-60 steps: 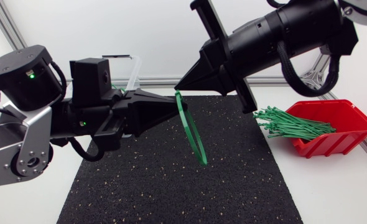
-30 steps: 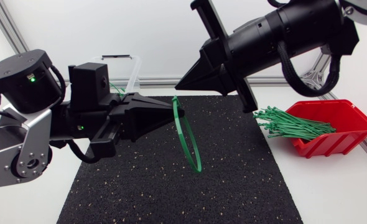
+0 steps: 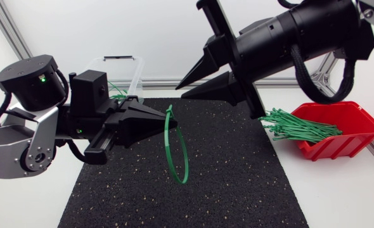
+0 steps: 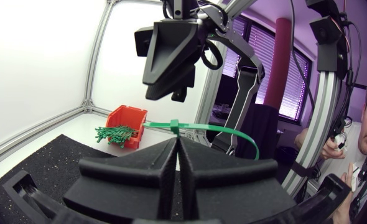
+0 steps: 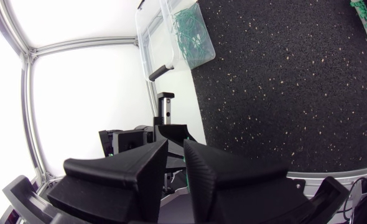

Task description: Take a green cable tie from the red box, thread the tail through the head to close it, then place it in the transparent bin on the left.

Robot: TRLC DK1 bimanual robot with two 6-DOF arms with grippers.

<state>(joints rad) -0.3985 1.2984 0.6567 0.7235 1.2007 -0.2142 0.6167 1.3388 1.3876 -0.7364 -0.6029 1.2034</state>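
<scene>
Left matte black gripper (image 3: 165, 120) of mine grasps the closed green plastic cable tie (image 4: 174, 124) (its loop dangles over the black speckled mat (image 3: 238, 183)). The clear plastic bin (image 3: 135, 69) sits behind it at the desk's far-left corner, nearest this arm. My right gripper (image 3: 180, 91) hangs released.
</scene>
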